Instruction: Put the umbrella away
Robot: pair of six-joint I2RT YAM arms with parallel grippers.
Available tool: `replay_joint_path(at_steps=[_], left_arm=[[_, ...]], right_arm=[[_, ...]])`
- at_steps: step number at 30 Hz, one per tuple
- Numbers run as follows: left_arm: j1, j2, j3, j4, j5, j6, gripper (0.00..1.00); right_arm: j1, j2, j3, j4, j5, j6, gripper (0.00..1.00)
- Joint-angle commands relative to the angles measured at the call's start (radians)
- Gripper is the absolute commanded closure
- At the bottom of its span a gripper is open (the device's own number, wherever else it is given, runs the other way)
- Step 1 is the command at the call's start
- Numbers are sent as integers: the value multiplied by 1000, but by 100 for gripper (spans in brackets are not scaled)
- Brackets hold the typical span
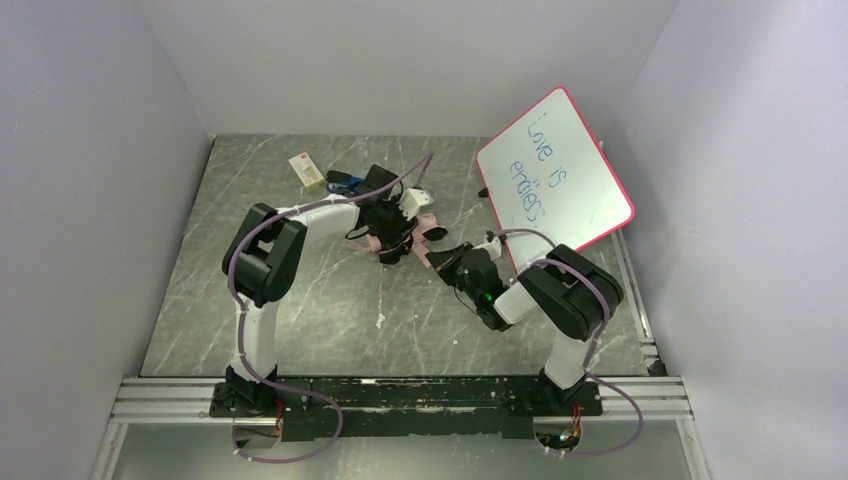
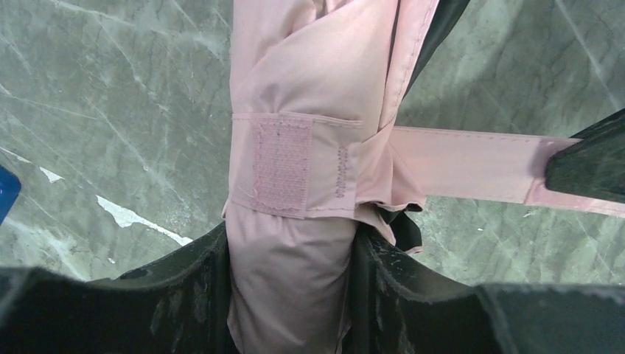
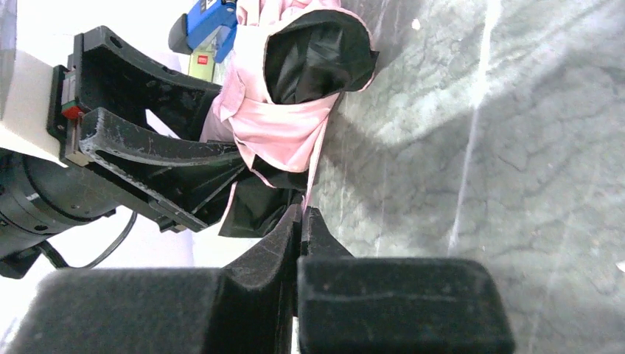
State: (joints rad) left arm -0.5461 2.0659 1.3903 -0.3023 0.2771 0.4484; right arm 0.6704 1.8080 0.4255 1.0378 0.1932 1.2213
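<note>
The compact folding umbrella (image 2: 295, 81), pale pink fabric outside with black lining showing at its folds, is bundled into a roll near the middle of the grey marble-patterned tabletop (image 2: 110, 110), towards its far side. In the overhead view, whether the roll touches the surface cannot be told. A pink fabric closure strap (image 2: 464, 162) wraps the roll, and a rectangular pink hook-and-loop patch (image 2: 280, 173) lies exposed on the band facing the left wrist camera. The free end of the strap runs out sideways, pulled straight and flat.

The left gripper (image 2: 291, 258) is clamped around the body of the umbrella just below the band, one black finger pressed against each side of the roll. The right gripper (image 3: 301, 221) has its two black fingers pressed together on the end of the strap, pinching the thin pink edge between the tips. The two grippers sit close together, the right one nearer the arms' bases.

Beyond the umbrella, at the far left, lie a small cream box (image 1: 307, 170) and a blue plastic object (image 3: 210, 22). To the right, a pink-framed whiteboard (image 1: 555, 170) with blue handwriting leans against the right wall.
</note>
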Motion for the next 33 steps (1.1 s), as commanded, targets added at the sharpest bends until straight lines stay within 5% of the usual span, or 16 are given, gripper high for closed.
replay_joint_path(at_steps=[1, 15, 33], left_arm=[[10, 85, -75, -84, -201, 48, 95], [-6, 63, -127, -40, -245, 51, 95], [-52, -16, -255, 31, -209, 83, 95]], right_arm=[[-2, -93, -61, -21, -11, 71, 100], [-3, -262, -114, -64, 25, 212, 100], [-39, -101, 171, -183, 67, 289, 100]])
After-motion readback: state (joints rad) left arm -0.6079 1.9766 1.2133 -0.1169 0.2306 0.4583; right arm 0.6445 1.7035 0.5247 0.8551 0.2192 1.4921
